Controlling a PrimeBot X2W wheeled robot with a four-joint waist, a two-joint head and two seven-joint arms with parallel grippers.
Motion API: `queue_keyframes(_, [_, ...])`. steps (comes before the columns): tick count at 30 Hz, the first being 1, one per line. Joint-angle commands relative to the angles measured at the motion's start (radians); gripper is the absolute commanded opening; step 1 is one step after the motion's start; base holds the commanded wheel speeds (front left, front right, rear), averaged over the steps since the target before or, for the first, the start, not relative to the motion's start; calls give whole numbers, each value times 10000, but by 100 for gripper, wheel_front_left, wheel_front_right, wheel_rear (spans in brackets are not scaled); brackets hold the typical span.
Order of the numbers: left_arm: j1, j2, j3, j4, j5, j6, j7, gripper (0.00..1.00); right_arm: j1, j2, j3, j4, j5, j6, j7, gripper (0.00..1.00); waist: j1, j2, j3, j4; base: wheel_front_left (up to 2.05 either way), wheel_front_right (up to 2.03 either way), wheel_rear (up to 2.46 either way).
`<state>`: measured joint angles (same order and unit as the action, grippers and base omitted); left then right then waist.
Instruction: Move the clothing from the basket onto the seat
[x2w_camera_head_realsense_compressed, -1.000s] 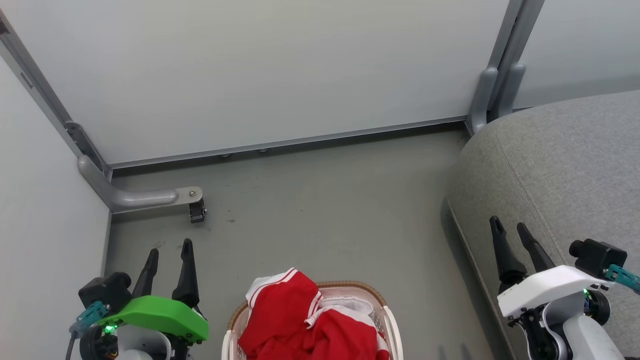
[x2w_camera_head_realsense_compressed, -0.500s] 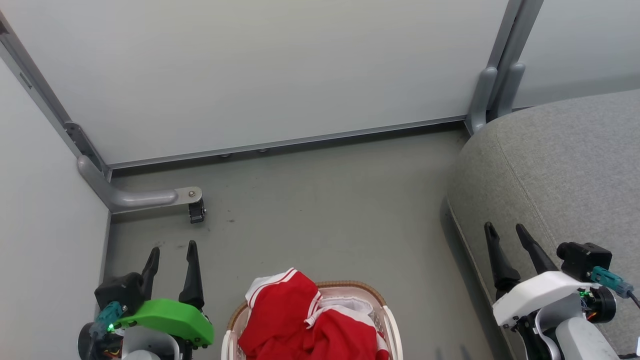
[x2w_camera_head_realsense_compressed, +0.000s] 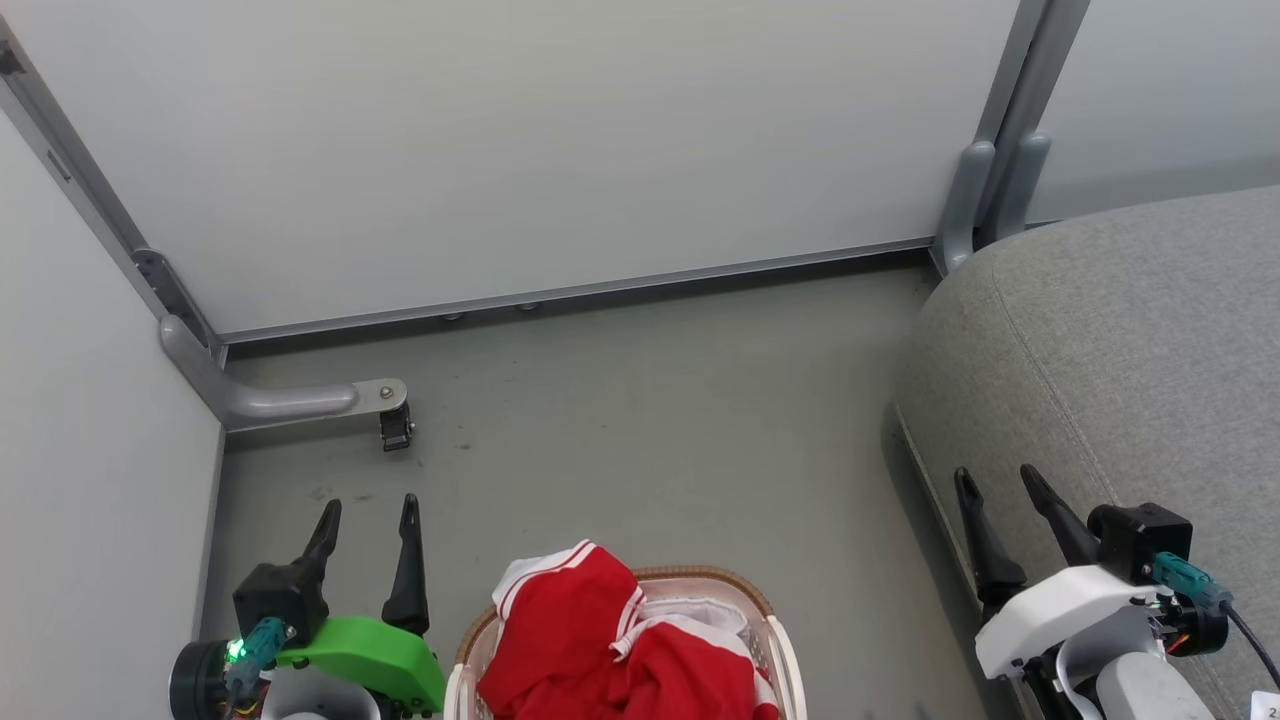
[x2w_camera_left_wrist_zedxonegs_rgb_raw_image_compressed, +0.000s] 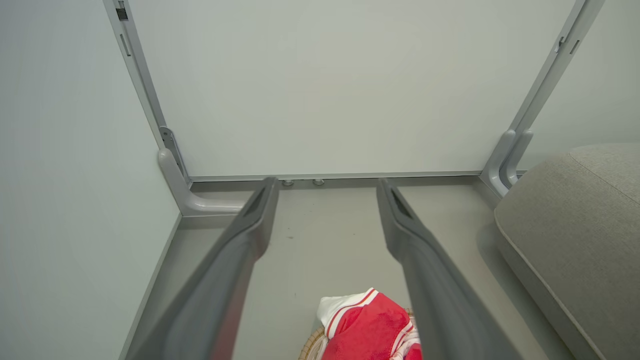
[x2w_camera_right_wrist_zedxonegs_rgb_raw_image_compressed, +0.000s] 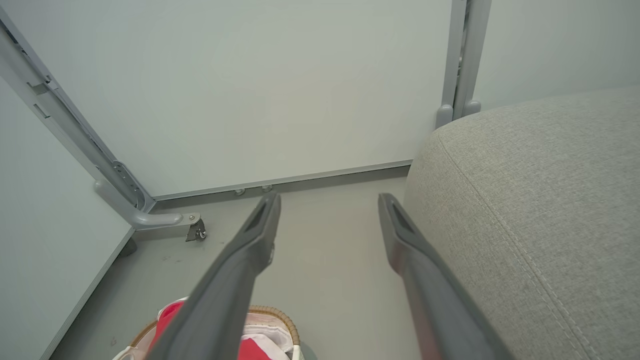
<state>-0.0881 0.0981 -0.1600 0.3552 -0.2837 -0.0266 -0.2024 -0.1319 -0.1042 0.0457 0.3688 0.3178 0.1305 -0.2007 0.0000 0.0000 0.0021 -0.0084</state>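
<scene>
Step in hand: judging from the layout, opening the pick-up, with nothing lifted yet.
Left gripper: hovering over the grey floor just left of the basket, fingers spread wide, holding nothing.
Right gripper: hanging at the side edge of the seat, fingers likewise spread wide, pinching nothing.
Clothing, place: lying heaped inside the basket, between the two grippers, touching neither, partly cut off by the head view's lower edge.
Clothing, look: showing bright red with white panels and thin red-and-white striped trim; bunching into a soft mound, one striped edge rising above the brown woven rim on the left side.
Liner: peeking out white beside the red folds, toward the basket's far right.
Next move: probably calling for one gripper swinging inward over the basket, dropping onto the tallest fold and closing on a thick bunch of fabric.
Care: likely needing a grasp on red cloth alone, avoiding the liner, then lifting high enough for the sagging ends to clear the rim.
Seat: lying well to the right of the basket, its top bare and ready for the drop.
</scene>
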Motion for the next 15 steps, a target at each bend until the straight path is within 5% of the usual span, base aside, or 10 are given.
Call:
queue_keyframes(1, [67, 1, -13, -41, 311, -34, -75, 100, 90, -33, 12, 0, -255, 3, -93, 100, 0, 0, 2, -7, 0, 0, 0])
queue_keyframes(15, [-632, -299, -456, 807, 1358, -391, -361, 100, -593, -27, 341, -321, -1215, 2, -381, 100, 0, 0, 1487, -413, 0, 0, 0])
